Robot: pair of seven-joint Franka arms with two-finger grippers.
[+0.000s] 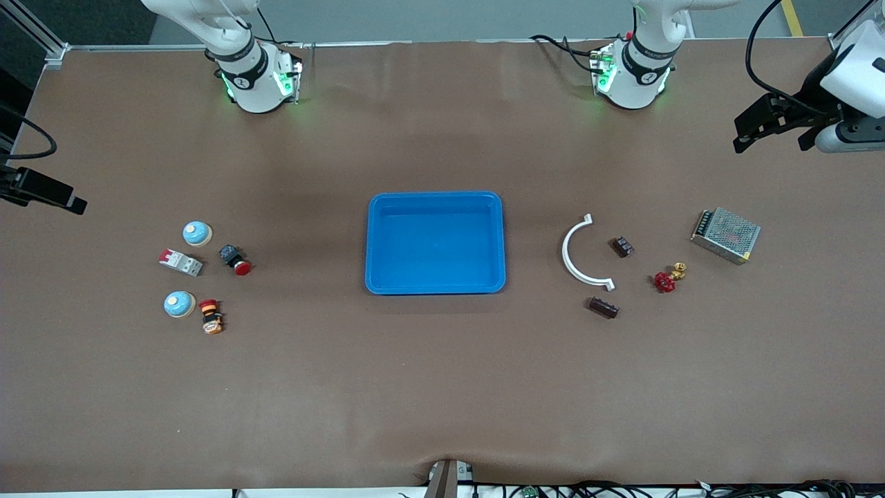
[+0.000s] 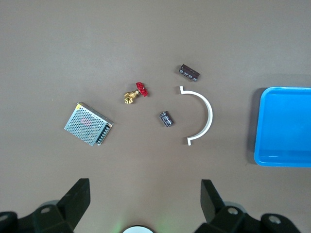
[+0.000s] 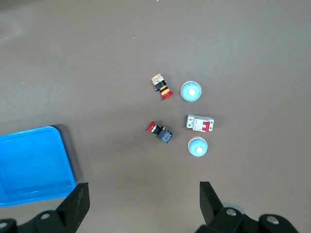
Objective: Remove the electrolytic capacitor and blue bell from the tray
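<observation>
Two light-blue dome bells sit toward the right arm's end of the table; the right wrist view shows both bells. Two dark brown capacitors lie toward the left arm's end beside a white arc, and both capacitors show in the left wrist view. An empty blue tray stands mid-table. My left gripper hangs open high over that end. My right gripper is open too, high above the bells' end, holding nothing.
Around the bells lie a red-and-white breaker and two red push buttons. Near the capacitors are the white curved piece, a red-handled brass valve and a metal mesh power supply.
</observation>
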